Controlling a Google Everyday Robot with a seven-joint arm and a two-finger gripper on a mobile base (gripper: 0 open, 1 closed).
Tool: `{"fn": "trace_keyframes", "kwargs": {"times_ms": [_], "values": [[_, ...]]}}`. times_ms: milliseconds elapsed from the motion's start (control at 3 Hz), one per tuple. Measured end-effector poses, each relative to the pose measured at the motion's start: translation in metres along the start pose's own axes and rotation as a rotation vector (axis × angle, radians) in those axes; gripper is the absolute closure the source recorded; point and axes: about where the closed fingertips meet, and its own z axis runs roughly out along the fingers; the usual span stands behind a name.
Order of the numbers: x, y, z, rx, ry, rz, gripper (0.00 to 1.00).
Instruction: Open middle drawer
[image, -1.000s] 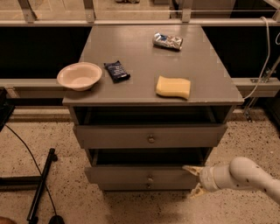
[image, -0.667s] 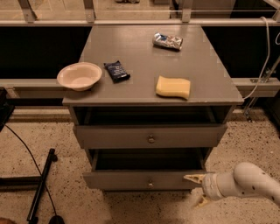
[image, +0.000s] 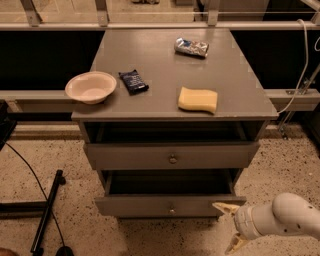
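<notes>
The middle drawer (image: 150, 206) is the lower of the two grey drawers in view, a low flat front with a small round knob (image: 171, 207). It stands pulled out, with its dark inside showing above the front. My gripper (image: 229, 227) is at the drawer's right front corner, at the lower right of the picture. It is open. Its upper fingertip (image: 223, 205) lies against the right end of the drawer front and the lower fingertip (image: 233, 247) hangs free below. The gripper holds nothing.
The taller top drawer (image: 125, 156) is also slightly out. On the cabinet top (image: 155, 55) lie a pink bowl (image: 91, 87), a dark packet (image: 133, 81), a yellow sponge (image: 198, 99) and a silver snack bag (image: 191, 47). A black stand and cable (image: 45, 215) lie on the floor at the left.
The middle drawer has slid further out towards the camera. My gripper has moved up and back with it at the right corner.
</notes>
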Motion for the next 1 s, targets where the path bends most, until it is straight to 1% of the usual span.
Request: {"fn": "trace_keyframes", "kwargs": {"times_ms": [333,667,1000], "values": [[0.005,-0.018,0.01,0.016,0.025,-0.014,0.05],[0.008,-0.038,0.021,0.014,0.044,-0.031,0.0],[0.016,-0.055,0.033,0.009,0.072,-0.027,0.0]]}}
